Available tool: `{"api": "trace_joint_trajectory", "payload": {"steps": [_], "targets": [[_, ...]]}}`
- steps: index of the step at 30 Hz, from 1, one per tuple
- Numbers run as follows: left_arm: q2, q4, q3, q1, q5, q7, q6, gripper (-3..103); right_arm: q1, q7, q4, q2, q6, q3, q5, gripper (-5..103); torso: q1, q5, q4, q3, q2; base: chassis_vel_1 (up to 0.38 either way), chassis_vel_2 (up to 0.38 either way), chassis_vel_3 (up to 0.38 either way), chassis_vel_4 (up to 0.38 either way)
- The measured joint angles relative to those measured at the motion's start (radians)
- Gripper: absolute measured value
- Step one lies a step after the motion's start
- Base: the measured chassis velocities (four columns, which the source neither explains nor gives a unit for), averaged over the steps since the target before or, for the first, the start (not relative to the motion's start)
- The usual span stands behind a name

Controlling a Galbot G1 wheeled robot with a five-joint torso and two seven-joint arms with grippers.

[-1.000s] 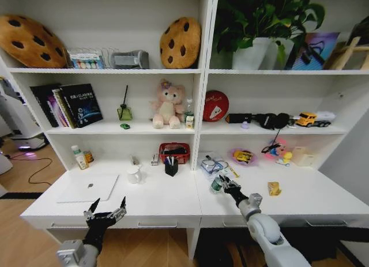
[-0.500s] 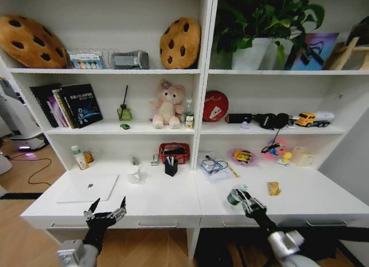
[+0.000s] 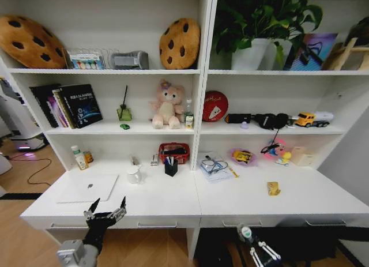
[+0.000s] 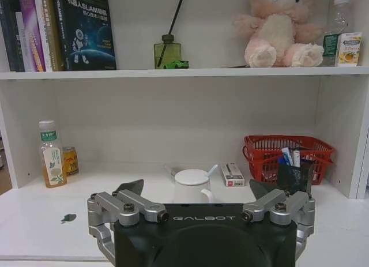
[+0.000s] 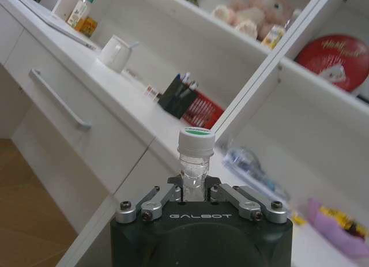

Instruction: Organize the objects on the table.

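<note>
Right fingers (image 5: 199, 193) pinch bottle (image 5: 196, 157) neck, seemingly below table (image 3: 242, 206) edge; left fingers (image 3: 106, 207) spread.

A home study, or a room staged as one. A long white desk (image 3: 173, 200) with shallow drawers runs under built-in white shelves (image 3: 109, 128) holding books (image 3: 69, 104), a pink plush bear (image 3: 167, 104), cookie-shaped cushions (image 3: 180, 42) and a potted plant (image 3: 259, 25). A silver laptop (image 3: 87, 187), white mug (image 3: 134, 175) and pen cup (image 3: 171, 168) stand on the desk; the floor (image 3: 23, 169) looks like wood.

My right pincer (image 5: 196, 193), matt black with brushed-metal links, grips a clear plastic bottle (image 5: 195, 166); the table (image 3: 242, 199) is smooth, white.
</note>
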Motion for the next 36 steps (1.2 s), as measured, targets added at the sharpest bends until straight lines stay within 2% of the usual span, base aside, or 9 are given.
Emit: {"api": "trace_joint_trajectory", "payload": {"steps": [4,8,19,22,24,28,29,30,36], "targets": [[0.000,0.000,0.000,0.000,0.000,0.000,0.000,100,0.134,0.025,-0.263,0.025,-0.031,-0.064,0.030,18,0.000,0.0002,0.0000,0.000,0.000,0.000,0.000,0.000,0.000],[0.000,0.000,0.000,0.000,0.000,0.000,0.000,100,0.305,0.195,-0.496,0.053,-0.033,-0.146,0.031,17,0.000,0.0001,0.0000,0.000,0.000,0.000,0.000,0.000,0.000],[0.000,0.000,0.000,0.000,0.000,0.000,0.000,100,0.571,0.251,-0.877,0.075,-0.025,-0.218,0.099,19,0.000,-0.0001,0.0001,0.000,0.000,0.000,0.000,0.000,0.000],[0.000,0.000,0.000,0.000,0.000,0.000,0.000,100,0.596,0.256,-0.903,0.083,-0.027,-0.215,0.092,29,0.000,-0.0002,-0.0001,0.000,0.000,0.000,0.000,0.000,0.000],[0.000,0.000,0.000,0.000,0.000,0.000,0.000,100,0.606,0.258,-0.913,0.089,-0.032,-0.215,0.089,46,0.000,-0.0001,0.0000,0.000,0.000,0.000,0.000,0.000,0.000],[0.000,0.000,0.000,0.000,0.000,0.000,0.000,100,0.608,0.254,-0.926,0.092,-0.034,-0.214,0.090,46,0.000,-0.0001,-0.0002,0.000,0.000,0.000,0.000,0.000,0.000],[0.000,0.000,0.000,0.000,0.000,0.000,0.000,100,0.610,0.250,-0.934,0.092,-0.034,-0.211,0.095,62,0.000,0.0001,-0.0001,0.000,0.000,0.000,0.000,0.000,0.000],[0.000,0.000,0.000,0.000,0.000,0.000,0.000,100,0.610,0.250,-0.934,0.092,-0.034,-0.211,0.095,62,0.000,0.0001,-0.0001,0.000,0.000,0.000,0.000,0.000,0.000],[0.000,0.000,0.000,0.000,0.000,0.000,0.000,100,0.529,0.199,-0.793,0.070,-0.028,-0.198,0.214,84,0.000,0.0005,-0.0003,0.000,0.000,0.000,0.000,0.000,0.000]]}}
